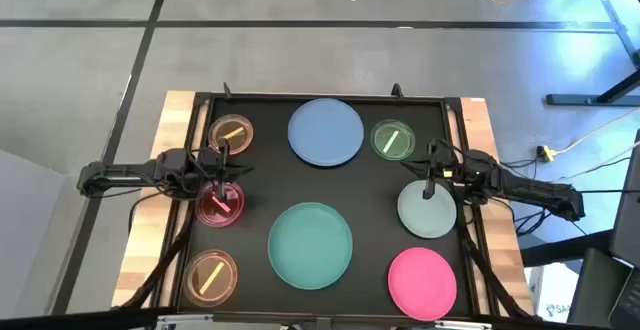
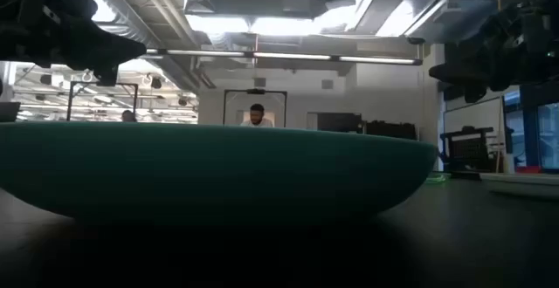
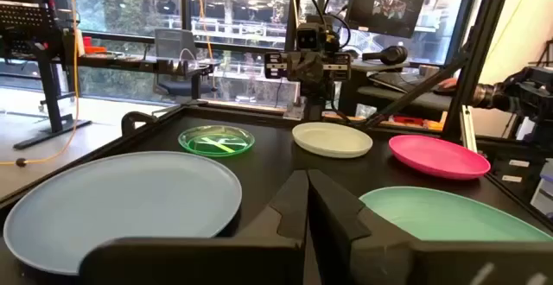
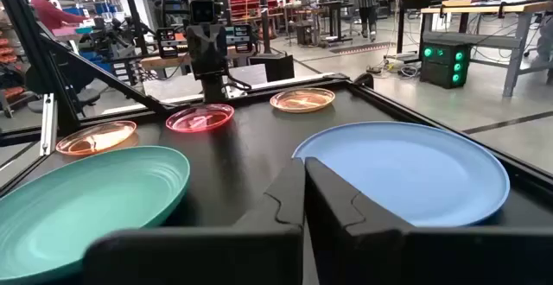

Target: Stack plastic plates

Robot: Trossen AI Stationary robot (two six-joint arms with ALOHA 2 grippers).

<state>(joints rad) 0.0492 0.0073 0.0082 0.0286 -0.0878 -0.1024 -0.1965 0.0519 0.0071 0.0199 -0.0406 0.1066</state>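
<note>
Several round plates lie flat on the black table top. The large ones are blue (image 1: 326, 132), teal (image 1: 311, 243), grey-green (image 1: 428, 210) and pink (image 1: 422, 282). The small translucent ones are orange (image 1: 230, 132), red (image 1: 220, 203), a second orange (image 1: 211, 275) and green (image 1: 392, 139). My left gripper (image 1: 222, 165) is shut and held level over the gap between the far orange plate and the red plate. My right gripper (image 1: 430, 175) is shut and held level over the grey-green plate's far edge. In each wrist view the shut fingers (image 3: 307, 207) (image 4: 304, 203) point across the table.
The black top sits in a raised frame (image 1: 455, 105) on a wooden table (image 1: 150, 230). In the low view the teal plate (image 2: 210, 170) fills the foreground. Bare black surface shows between the blue and teal plates. People are in the room beyond the table (image 4: 52, 9).
</note>
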